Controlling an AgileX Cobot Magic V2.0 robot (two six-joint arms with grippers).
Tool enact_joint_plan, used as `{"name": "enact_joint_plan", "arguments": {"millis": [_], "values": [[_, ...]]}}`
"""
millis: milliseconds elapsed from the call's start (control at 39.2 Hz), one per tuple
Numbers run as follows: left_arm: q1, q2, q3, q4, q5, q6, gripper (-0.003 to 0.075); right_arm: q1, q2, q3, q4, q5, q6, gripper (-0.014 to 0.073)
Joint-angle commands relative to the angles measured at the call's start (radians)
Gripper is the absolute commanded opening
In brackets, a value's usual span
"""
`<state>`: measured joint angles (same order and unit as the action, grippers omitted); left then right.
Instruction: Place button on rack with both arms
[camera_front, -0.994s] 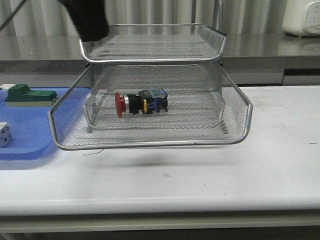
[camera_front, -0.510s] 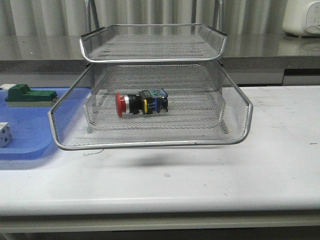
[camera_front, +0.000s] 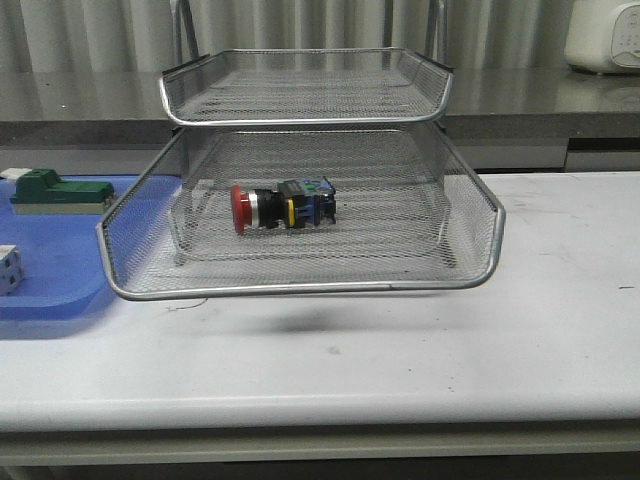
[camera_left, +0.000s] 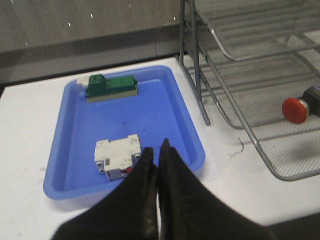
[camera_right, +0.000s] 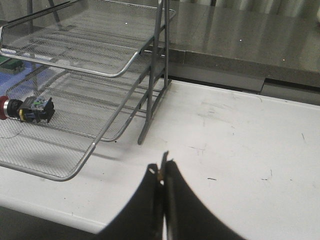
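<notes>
Both grippers are clenched on nothing: the left gripper (camera_left: 157, 150) hangs above the blue tray (camera_left: 175, 100), the right gripper (camera_right: 163, 167) above the white table (camera_right: 240, 130). Since a second ago, the black arm has left the front view. One button (camera_front: 282, 207) lies on its side in the wire rack's (camera_front: 300, 288) pulled-out tier; the blue tray holds one green block (camera_left: 111, 86) and one white breaker (camera_left: 117, 155).

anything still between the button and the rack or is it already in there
Nothing visible stands between them. The button already lies on its side in the pulled-out tier of the rack, red head toward the blue tray. Both end effectors, left and right, are shut and away from the rack.
</notes>
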<state>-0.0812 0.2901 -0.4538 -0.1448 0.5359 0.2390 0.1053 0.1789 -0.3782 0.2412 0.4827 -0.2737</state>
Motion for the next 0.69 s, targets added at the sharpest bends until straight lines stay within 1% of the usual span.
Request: {"name": "enact_joint_plan", "arguments": {"millis": [0, 178, 662], "values": [[0.004, -0.100, 0.018, -0.020, -0.119, -0.010, -0.0019, 0.001, 0.011, -0.025, 0.009, -0.078, -0.003, -0.0110], [0.004, -0.198, 0.044, -0.022, -0.146, -0.010, -0.0019, 0.001, 0.011, -0.025, 0.009, -0.078, -0.003, -0.0110], [0.004, -0.203, 0.044, -0.022, -0.144, -0.010, -0.0019, 0.001, 0.011, -0.025, 0.009, -0.078, -0.003, -0.0110]]}}
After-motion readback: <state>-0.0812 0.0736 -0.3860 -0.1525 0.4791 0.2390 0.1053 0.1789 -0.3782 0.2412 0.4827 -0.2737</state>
